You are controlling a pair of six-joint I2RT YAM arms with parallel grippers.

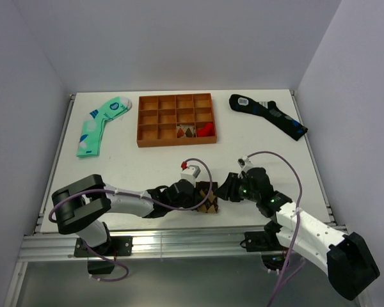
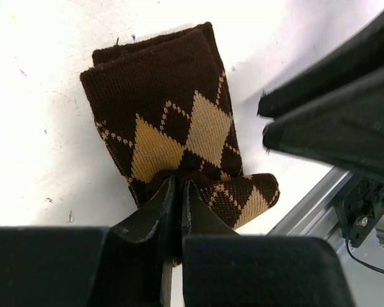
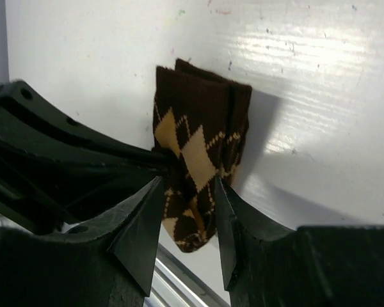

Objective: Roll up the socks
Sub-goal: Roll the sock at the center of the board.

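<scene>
Near the table [image 1: 147,167] front edge, the socks [image 1: 208,198] sit folded up thick: dark brown w/ tan diamonds. Your left gripper [image 2: 177,187] pinches the fold tight. Your right gripper [image 3: 189,188] is half open, fingers just short of the socks' right side.

White arms [image 1: 128,202], black hands [image 2: 176,195] [image 3: 187,204], lilac cables [image 1: 269,152]
</scene>
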